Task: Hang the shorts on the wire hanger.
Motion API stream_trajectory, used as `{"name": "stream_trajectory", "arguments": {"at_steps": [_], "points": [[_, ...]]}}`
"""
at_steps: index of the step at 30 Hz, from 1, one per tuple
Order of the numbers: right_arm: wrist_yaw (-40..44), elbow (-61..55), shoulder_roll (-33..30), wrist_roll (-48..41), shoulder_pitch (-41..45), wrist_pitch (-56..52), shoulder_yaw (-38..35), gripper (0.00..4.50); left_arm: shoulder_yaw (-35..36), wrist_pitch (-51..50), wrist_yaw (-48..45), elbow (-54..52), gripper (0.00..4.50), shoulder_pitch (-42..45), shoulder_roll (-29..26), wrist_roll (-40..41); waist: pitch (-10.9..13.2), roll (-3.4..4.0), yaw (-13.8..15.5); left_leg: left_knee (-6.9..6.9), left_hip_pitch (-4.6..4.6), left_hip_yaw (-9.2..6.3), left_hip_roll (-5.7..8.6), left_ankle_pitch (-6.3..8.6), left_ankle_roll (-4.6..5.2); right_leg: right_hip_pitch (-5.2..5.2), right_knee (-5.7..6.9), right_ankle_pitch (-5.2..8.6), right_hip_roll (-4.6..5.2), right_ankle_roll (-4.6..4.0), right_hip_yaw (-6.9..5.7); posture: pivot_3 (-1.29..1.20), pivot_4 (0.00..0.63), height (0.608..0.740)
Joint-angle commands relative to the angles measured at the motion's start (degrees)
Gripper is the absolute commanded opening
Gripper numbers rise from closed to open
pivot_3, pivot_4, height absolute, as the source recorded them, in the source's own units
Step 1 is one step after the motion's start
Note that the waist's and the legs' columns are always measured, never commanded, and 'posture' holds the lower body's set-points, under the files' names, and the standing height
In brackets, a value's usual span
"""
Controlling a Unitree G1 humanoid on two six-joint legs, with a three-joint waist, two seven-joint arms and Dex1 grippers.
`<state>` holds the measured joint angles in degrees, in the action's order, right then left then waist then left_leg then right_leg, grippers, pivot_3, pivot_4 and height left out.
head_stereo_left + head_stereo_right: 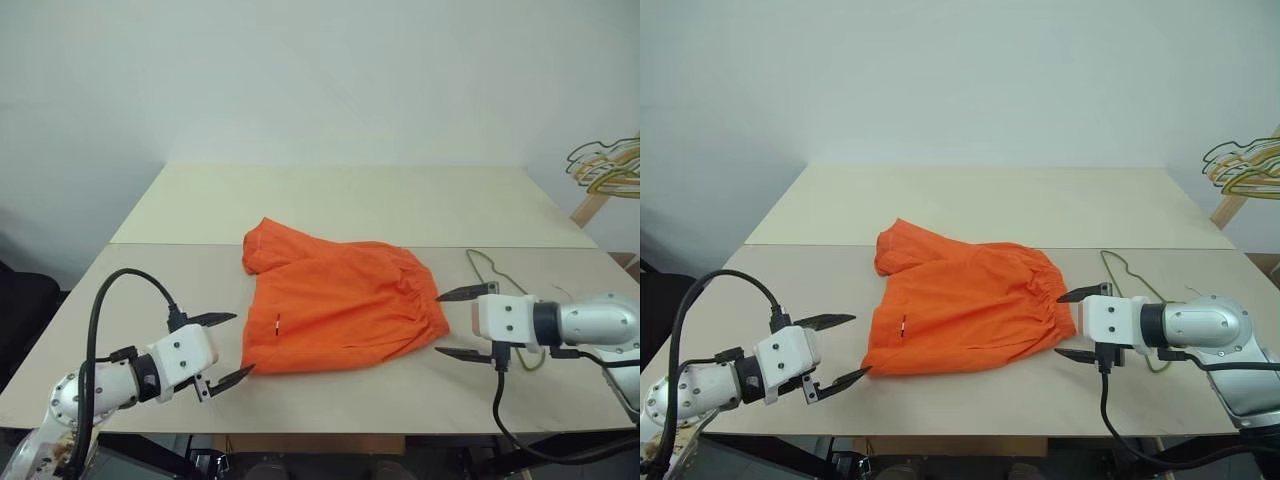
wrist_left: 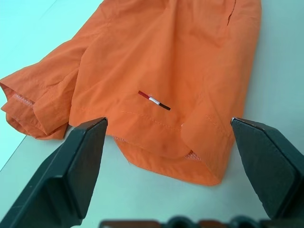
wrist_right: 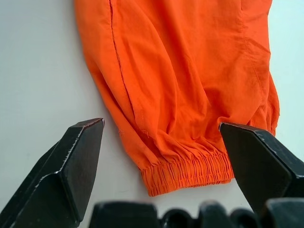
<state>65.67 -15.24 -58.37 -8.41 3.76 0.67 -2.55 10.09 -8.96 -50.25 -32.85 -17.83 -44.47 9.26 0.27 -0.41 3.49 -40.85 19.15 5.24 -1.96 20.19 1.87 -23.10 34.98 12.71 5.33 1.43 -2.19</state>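
The orange shorts (image 1: 335, 305) lie flat in the middle of the pale table (image 1: 330, 205), gathered waistband toward the right, hems toward the left with a small white mark (image 2: 153, 99). My left gripper (image 1: 225, 348) stands open just left of the near hem, a little above the table. My right gripper (image 1: 455, 324) is open too, its black fingers (image 3: 78, 156) on either side of the waistband's near end (image 3: 190, 173) without touching it. The thin wire hanger (image 1: 490, 272) lies on the table behind the right gripper, partly hidden by that arm.
A bunch of gold and green wire hangers (image 1: 605, 165) on a wooden rack stands off the table's far right corner. The table has a seam across its middle (image 1: 180, 245). A black cable (image 1: 115, 300) loops above my left wrist.
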Motion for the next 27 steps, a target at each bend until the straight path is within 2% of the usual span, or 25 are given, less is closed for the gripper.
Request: {"name": "stream_trajectory", "arguments": {"at_steps": [1, 21, 24, 27], "points": [[-0.1, -0.7, -0.4, 0.0, 0.5, 0.9, -0.9, 4.45, 0.1, 0.1, -0.6, -0.4, 4.50, 0.7, -0.7, 1.0, 0.0, 0.00, 0.0, 0.00, 0.00, 0.00, 0.00, 0.00, 0.00, 0.00, 0.00, 0.00, 0.00, 0.00, 0.00, 0.09, 0.000, 0.740], [-1.2, 1.4, -0.4, 2.2, 3.1, 4.2, -1.2, 4.45, -1.2, 0.7, -0.9, 0.5, 4.50, 2.3, -0.9, 0.5, 0.0, 0.01, -0.5, 0.00, 0.00, 0.02, 0.00, -0.01, -0.02, 0.01, 0.00, 0.00, 0.00, 0.00, 0.00, 0.04, 0.000, 0.740], [-1.9, 5.1, -1.8, 7.3, 5.1, 7.4, 0.5, 4.45, -1.8, 1.0, -2.1, 1.2, 4.50, 2.6, -1.8, 0.4, 0.0, 0.02, -1.2, -0.01, -0.01, 0.03, 0.00, -0.02, -0.03, 0.01, 0.00, 0.00, 0.00, 0.00, 0.00, 0.03, 0.000, 0.740], [-3.2, 11.2, -1.5, 13.9, 7.9, 15.3, 5.0, 4.45, -2.1, 1.4, -3.5, 2.2, 4.50, 2.8, -2.7, 0.4, 0.0, 0.02, -1.8, 0.00, -0.03, 0.06, 0.00, -0.03, -0.05, 0.01, 0.01, 0.01, 0.00, -0.02, 0.00, 0.03, 0.000, 0.740]]}}
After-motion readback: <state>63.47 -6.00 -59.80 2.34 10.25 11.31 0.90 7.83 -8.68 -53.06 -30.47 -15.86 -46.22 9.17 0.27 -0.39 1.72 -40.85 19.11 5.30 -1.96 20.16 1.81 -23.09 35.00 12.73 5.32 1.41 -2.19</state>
